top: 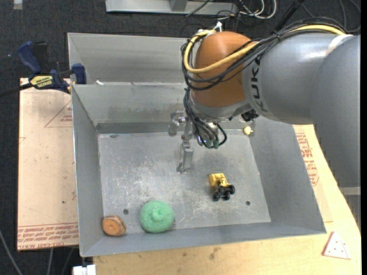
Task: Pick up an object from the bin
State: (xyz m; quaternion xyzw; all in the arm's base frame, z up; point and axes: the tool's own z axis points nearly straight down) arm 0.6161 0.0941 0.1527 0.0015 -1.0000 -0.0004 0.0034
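Orange-brown disc [113, 226] lies nearest me, in the bin's [86, 153] front left corner. A fuzzy green ball [156, 216] sits just beside it on the right. Farther in and to the right, apart from those two, stands a small yellow toy truck [221, 187] with black wheels. Beyond the truck and a little left of it, the gripper [184, 159] hangs low over bare grey floor near the middle of the bin and touches none of the three things. Whether it is apart or closed I cannot tell from here. Behind it sits the wrist's orange cover [221, 67], looped with yellow and black cables [202, 73], and the grey arm [304, 79] runs off right.
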